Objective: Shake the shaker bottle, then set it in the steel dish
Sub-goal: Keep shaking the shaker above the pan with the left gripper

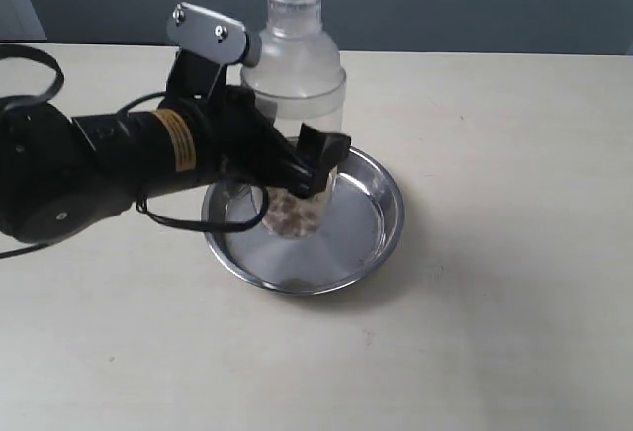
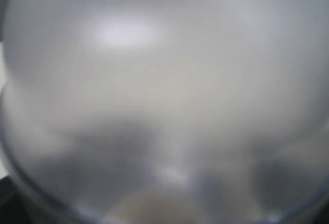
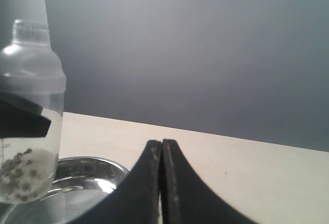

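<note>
The shaker bottle [image 1: 295,65] is held upright with its base above the steel dish [image 1: 381,243], brown and whitish grains at its bottom. My left gripper [image 1: 302,169] is shut on the bottle's lower body, one black finger [image 1: 323,147] on the far side. The base does not rest on the dish floor but hangs above it. In the left wrist view the frosted bottle [image 2: 164,80] fills the picture as a blur and hides the jaws. The right wrist view shows the bottle [image 3: 31,80] and dish [image 3: 97,167] off to one side of my right gripper [image 3: 162,144], which is shut on nothing.
The dish sits near the middle of a cream tabletop [image 1: 514,154] with a grey wall behind. My left arm [image 1: 89,164] and its black cable [image 1: 188,223] lie over the table's left side. The right arm does not show in the exterior view.
</note>
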Tool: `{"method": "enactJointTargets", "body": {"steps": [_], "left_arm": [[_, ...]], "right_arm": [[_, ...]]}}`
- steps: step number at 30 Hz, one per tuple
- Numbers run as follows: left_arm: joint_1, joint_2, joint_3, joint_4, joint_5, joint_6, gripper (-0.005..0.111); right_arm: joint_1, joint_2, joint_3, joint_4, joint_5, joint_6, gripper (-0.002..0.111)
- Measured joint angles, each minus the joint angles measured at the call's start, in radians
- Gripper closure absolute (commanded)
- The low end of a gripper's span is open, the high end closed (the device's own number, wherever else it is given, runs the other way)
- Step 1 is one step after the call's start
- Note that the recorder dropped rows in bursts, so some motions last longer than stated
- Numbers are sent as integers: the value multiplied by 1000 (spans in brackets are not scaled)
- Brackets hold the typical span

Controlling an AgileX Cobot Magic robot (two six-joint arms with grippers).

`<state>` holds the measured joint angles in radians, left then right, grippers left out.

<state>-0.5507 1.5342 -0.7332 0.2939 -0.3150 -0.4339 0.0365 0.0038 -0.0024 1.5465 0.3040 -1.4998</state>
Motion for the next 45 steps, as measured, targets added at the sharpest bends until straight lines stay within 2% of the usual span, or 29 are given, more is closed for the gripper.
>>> {"method": "enactJointTargets", "body": {"steps": [3,7,12,15,18,22,29,32,36,40,45], "left_arm": [[0,9,3,0,-16,-5,106],[-1,-10,-72,10,-1,-5,106],[-10,69,-34,23,-18,-11,106],[-10,47,-83,27,21,-13,106],[-10,35,-88,27,-5,-30,106],[-12,19,-95,147,44,-105,106],[-18,53,-62,209,98,-153,106],[-18,-2,-114,245,132,-156,106],[-12,36,-81,245,99,-188,106],[-23,-1,-110,338,149,-221,106],[-9,20,-84,322,160,-224,106]], "right_arm": [[0,0,0,0,0,0,109],[0,0,0,0,0,0,109],[0,0,0,0,0,0,109],[0,0,0,0,0,0,109],[0,0,0,0,0,0,109],[0,0,0,0,0,0,109],[0,0,0,0,0,0,109],[0,0,0,0,0,0,109],[0,0,0,0,0,0,109],[0,0,0,0,0,0,109],[0,0,0,0,0,0,109]]}}
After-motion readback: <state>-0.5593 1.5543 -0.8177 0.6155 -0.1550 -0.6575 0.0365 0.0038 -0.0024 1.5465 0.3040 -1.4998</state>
